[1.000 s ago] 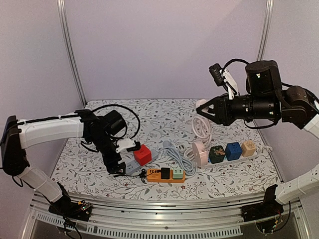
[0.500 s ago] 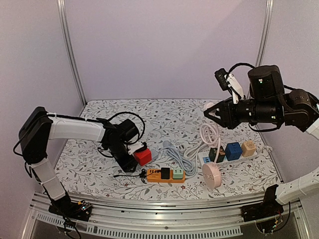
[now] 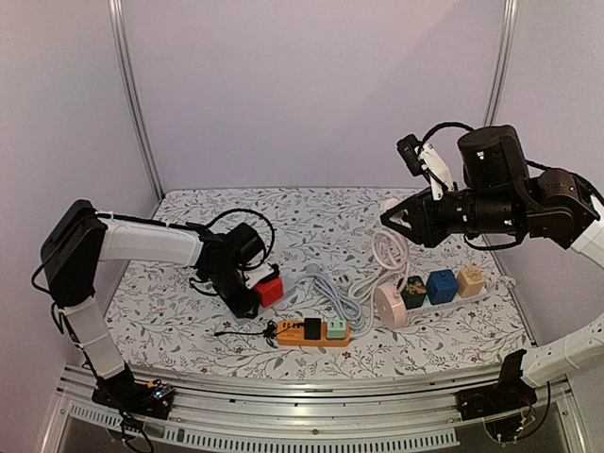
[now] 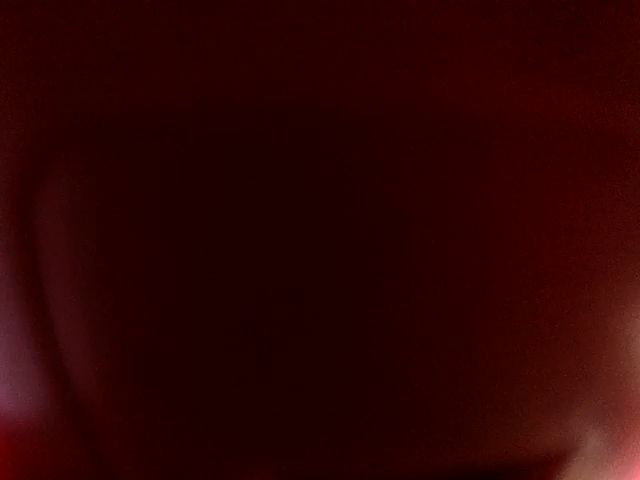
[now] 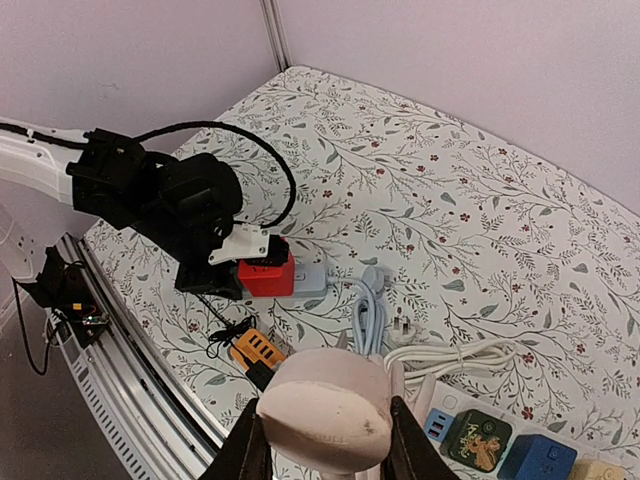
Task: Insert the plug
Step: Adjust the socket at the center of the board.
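A red cube plug [image 3: 273,291] [image 5: 265,277] sits on a grey power strip [image 3: 291,294] [image 5: 325,280]. My left gripper [image 3: 261,288] [image 5: 252,268] is closed around it. The left wrist view shows only dark red, the plug [image 4: 320,240] right against the lens. High on the right, my right gripper [image 3: 387,215] [image 5: 322,442] is shut on a pale pink rounded plug [image 5: 325,395]. In the top view, a white cord [image 3: 389,247] loops down from it to a pink round piece [image 3: 388,305] by the white strip's left end.
An orange power strip [image 3: 314,330] [image 5: 258,347] with black and green plugs lies near the front edge. A white power strip [image 3: 491,291] carries dark green, blue and beige cubes. A coiled grey cord [image 3: 332,294] lies mid-table. A metal rail [image 3: 302,415] runs along the front.
My left gripper moved right onto the red plug and its jaws narrowed from wide open. The pink round piece swung forward, then back. The right arm shifted slightly.
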